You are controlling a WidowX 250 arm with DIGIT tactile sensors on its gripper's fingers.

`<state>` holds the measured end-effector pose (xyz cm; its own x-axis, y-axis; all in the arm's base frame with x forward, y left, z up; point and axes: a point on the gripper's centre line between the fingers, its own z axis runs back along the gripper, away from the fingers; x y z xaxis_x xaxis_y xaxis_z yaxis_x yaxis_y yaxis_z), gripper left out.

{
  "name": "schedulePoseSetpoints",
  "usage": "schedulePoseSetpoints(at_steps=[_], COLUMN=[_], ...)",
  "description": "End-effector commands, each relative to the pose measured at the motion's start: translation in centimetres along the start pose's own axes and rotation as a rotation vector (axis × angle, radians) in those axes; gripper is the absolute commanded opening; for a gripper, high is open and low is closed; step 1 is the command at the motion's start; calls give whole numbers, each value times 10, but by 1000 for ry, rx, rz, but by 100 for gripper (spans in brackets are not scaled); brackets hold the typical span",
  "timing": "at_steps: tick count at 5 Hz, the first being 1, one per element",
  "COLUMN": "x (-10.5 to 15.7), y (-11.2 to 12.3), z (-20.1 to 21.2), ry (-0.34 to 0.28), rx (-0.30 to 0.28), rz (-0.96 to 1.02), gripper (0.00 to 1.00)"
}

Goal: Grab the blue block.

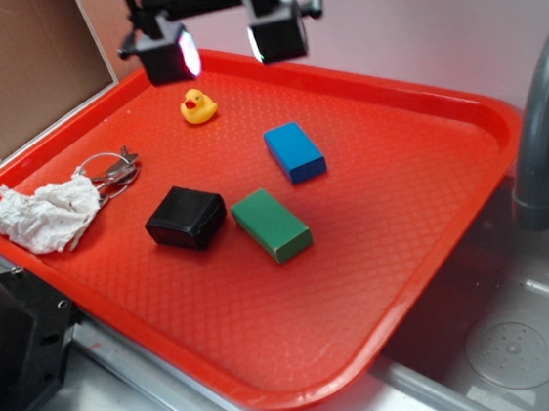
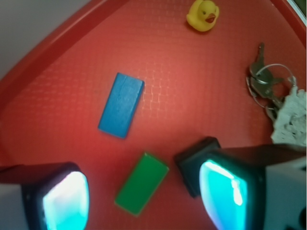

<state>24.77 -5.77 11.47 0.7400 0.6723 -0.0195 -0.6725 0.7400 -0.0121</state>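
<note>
The gripper [image 1: 223,46] hangs high over the far edge of the red plastic tray [image 1: 441,109], its jaws spread wide with nothing between them, and the small matte bright-blue rectangular block [image 1: 295,151] lies flat on the tray, well apart from it. The green rectangular block [image 1: 271,224] and glossy black box [image 1: 185,218] sit near, so I'd guess a skewed descent could clip the green one. The wrist view hides part of the black box behind a pad, and the arm's top is cut off
</note>
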Motion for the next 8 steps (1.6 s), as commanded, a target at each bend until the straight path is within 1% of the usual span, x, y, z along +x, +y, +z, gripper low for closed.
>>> schedulePoseSetpoints(at_steps=[1, 2, 3, 4, 5, 6, 8], x=[30, 35, 41, 43, 43, 45, 48], y=[0, 4, 1, -5, -9, -8, 1], z=[-16, -29, -42, -52, -68, -80, -97], ry=[-29, -24, -19, -45, -70, -48, -13], rx=[30, 46, 40, 16, -38, -49, -42], rz=[51, 71, 88, 81, 64, 54, 48], gripper=[100, 100, 100, 100, 100, 100, 100])
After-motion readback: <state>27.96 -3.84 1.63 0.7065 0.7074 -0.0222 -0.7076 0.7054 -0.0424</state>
